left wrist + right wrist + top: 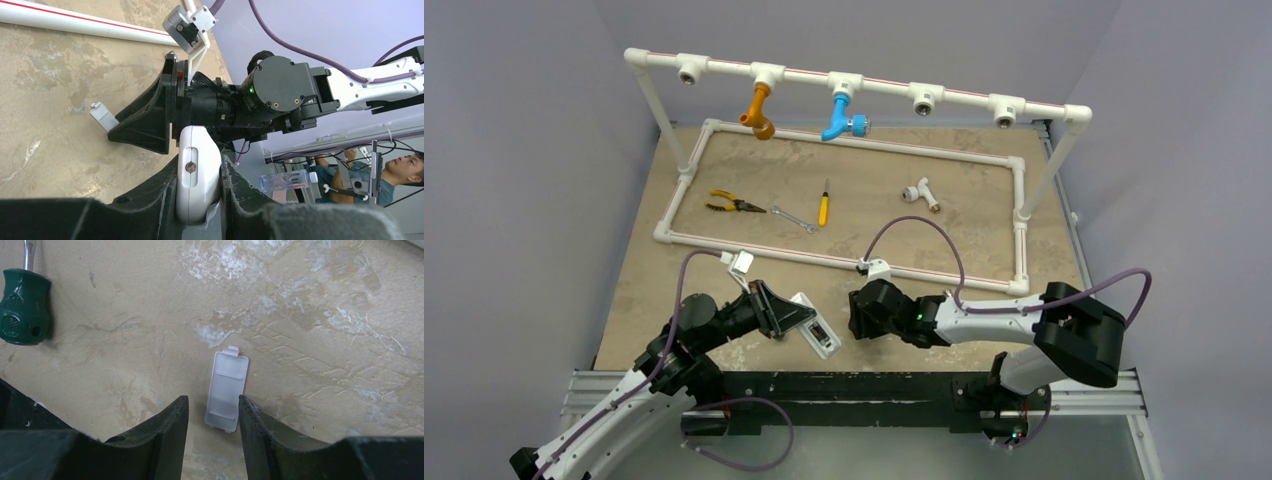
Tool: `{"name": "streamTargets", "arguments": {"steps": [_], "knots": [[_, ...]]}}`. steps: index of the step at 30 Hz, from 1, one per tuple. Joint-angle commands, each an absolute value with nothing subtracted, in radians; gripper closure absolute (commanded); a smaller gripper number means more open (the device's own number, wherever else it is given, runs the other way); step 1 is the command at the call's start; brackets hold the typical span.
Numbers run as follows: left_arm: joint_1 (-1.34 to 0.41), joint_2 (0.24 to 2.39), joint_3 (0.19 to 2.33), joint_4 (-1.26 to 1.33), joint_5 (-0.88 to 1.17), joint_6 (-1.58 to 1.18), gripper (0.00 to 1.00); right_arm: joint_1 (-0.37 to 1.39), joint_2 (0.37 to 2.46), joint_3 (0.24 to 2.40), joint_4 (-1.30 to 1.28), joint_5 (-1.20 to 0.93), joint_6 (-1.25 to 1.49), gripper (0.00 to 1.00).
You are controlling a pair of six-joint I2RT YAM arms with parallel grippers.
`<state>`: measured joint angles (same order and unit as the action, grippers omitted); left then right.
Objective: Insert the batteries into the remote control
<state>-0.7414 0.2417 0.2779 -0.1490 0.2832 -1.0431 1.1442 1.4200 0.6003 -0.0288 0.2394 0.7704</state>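
Observation:
The white remote control [816, 333] is held by one end above the table's near edge, its dark battery bay facing up. My left gripper [797, 318] is shut on it; in the left wrist view the remote's rounded end [198, 175] is clamped between both fingers of the left gripper [199, 192]. My right gripper [856, 312] hangs just right of the remote, pointing down. It is open in the right wrist view [213, 412], low over a small flat white cover [227, 390] on the table, whose near end lies between the fingertips. The batteries show in the remote's open bay.
A green-handled screwdriver [25, 305] lies left of the cover. Farther back, inside a white pipe frame [844, 262], lie pliers [729, 204], a wrench [794, 219], a yellow-handled screwdriver [824, 205] and a pipe tee [921, 192]. Orange [761, 112] and blue [841, 118] taps hang from the rear rail.

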Motion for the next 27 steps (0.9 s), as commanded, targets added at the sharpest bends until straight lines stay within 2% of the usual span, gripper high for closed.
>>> {"name": "streamTargets", "arguments": {"steps": [1, 12, 27], "knots": [[-0.736, 0.235, 0.325, -0.132, 0.296, -1.023, 1.0, 1.144, 1.517, 0.589, -0.229, 0.227, 0.745, 0.59], [-0.736, 0.231, 0.316, -0.132, 0.297, -1.024, 1.0, 1.144, 1.433, 0.568, -0.324, 0.304, 0.781, 0.62], [-0.736, 0.23, 0.304, -0.125, 0.302, -1.034, 1.0, 1.144, 1.504, 0.603, -0.285, 0.28, 0.774, 0.59]]}}
